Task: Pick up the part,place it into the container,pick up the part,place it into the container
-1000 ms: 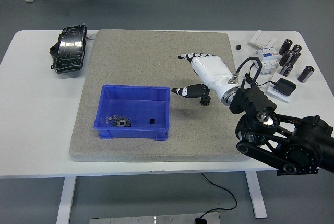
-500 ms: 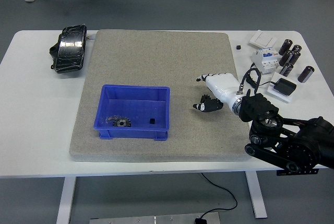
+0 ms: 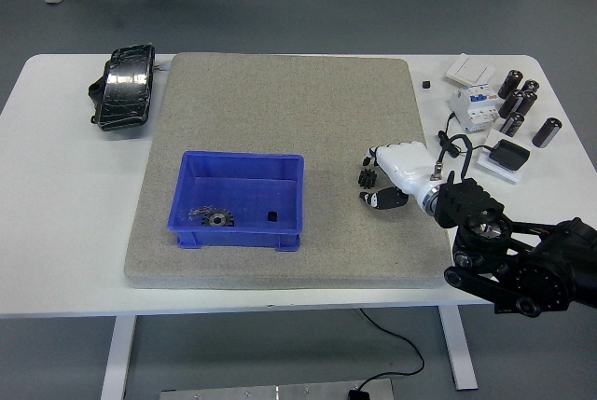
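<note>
A small black gear-like part point(image 3: 366, 177) lies on the grey mat point(image 3: 280, 102), right of the blue container point(image 3: 239, 200). My right hand point(image 3: 375, 176), white with black fingertips, reaches in from the right, level with the part. Its fingers point(image 3: 377, 152) curl over the part's far side and its thumb point(image 3: 381, 200) sits on the near side. Both stand clear of the part, so the hand is open around it. The container holds a toothed metal disc point(image 3: 216, 219) and a tiny black piece point(image 3: 271, 215). My left hand is out of view.
A black pouch point(image 3: 123, 86) lies at the table's back left. Right of the mat are a circuit breaker point(image 3: 471, 106), several black cylinders point(image 3: 522, 102), white switch plates point(image 3: 469, 69), a black adapter point(image 3: 508, 153) and a small black cube point(image 3: 425, 85).
My right hand has pulled back to the right and dropped towards the mat, its spread fingers curling in around the part. The part has stayed in place.
</note>
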